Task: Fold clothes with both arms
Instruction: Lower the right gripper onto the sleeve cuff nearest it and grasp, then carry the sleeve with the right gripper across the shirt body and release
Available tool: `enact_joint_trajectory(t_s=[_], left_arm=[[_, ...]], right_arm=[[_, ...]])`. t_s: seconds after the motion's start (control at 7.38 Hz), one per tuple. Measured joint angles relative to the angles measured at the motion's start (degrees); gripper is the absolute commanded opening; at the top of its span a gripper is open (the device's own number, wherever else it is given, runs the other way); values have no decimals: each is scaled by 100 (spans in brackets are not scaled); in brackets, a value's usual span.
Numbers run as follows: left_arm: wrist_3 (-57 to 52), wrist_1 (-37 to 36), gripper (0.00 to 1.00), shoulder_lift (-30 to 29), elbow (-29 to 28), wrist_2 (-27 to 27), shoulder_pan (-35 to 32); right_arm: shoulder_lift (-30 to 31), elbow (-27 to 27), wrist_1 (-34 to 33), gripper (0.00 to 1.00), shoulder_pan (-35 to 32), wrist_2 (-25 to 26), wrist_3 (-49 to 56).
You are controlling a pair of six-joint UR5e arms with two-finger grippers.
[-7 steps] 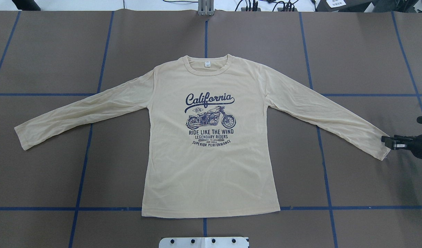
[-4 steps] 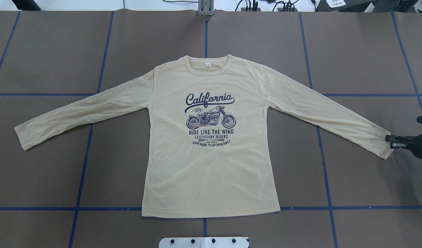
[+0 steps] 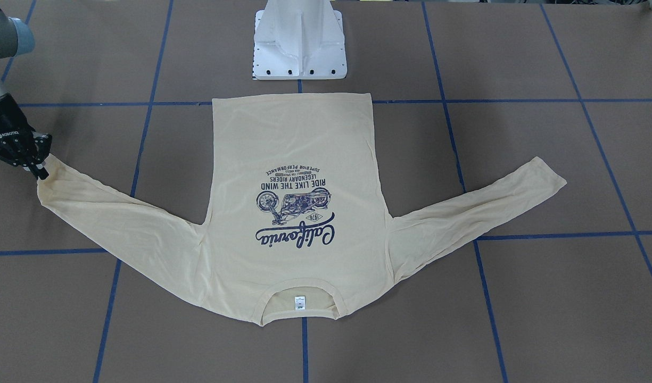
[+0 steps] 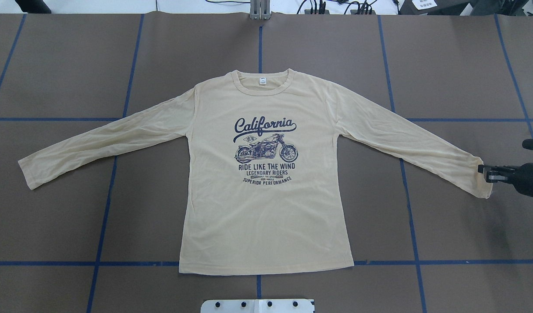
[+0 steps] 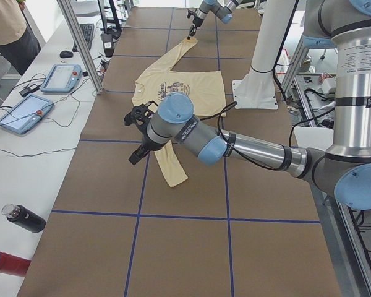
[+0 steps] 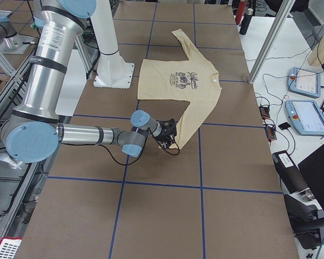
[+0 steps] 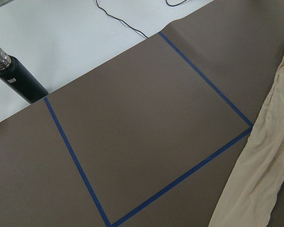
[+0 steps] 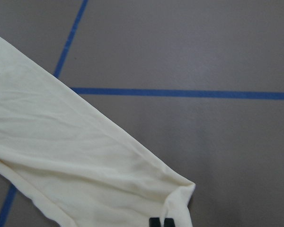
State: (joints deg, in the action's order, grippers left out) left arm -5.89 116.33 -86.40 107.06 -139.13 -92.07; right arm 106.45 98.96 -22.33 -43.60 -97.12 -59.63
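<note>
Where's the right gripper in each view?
Front-facing: right gripper at left edge, on the sleeve cuff.
Overhead: gripper at right edge, mid-height.
Exterior left: gripper far away, top centre.
Exterior right: gripper near centre.
Left wrist: not in it.
Right wrist: fingertips at bottom edge.
Shared landmark: that cuff.

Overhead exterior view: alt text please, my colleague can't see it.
A cream long-sleeved shirt lies flat, print up, sleeves spread, on a brown table. At the right edge, the right gripper has its jaws closed on one cuff.
</note>
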Motion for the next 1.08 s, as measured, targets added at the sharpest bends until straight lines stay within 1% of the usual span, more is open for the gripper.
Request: enact_joint_trajectory(t_s=[0.14,0.27,0.41,0.54,0.68,0.81,0.95,1.08], left_arm=[[0,0,100,1,0,0,0],[0,-3,100,5,-1,0,0],[3,-4,100,7,1,0,-2],[8,-5,100,8,2,0,-2],[16,-5,100,8,2,0,-2],[24,-5,100,7,1,0,1],[33,-5,100,4,0,0,3],[39,-5,100,2,-1,0,4]], right_arm=[[-292,484,-687,0,-91,-41,-26],[-802,894,-1521,0,-132,-37,-49],[-1573,1097,-2430,0,-129,19,-152],[-2533,1146,-3432,0,-37,172,-394],[-3491,1129,-4404,0,206,489,-688],[-4316,1020,-5100,0,509,893,-992],[-5015,750,-5446,0,789,1268,-1273],[-5624,345,-5586,0,1028,1601,-1464]])
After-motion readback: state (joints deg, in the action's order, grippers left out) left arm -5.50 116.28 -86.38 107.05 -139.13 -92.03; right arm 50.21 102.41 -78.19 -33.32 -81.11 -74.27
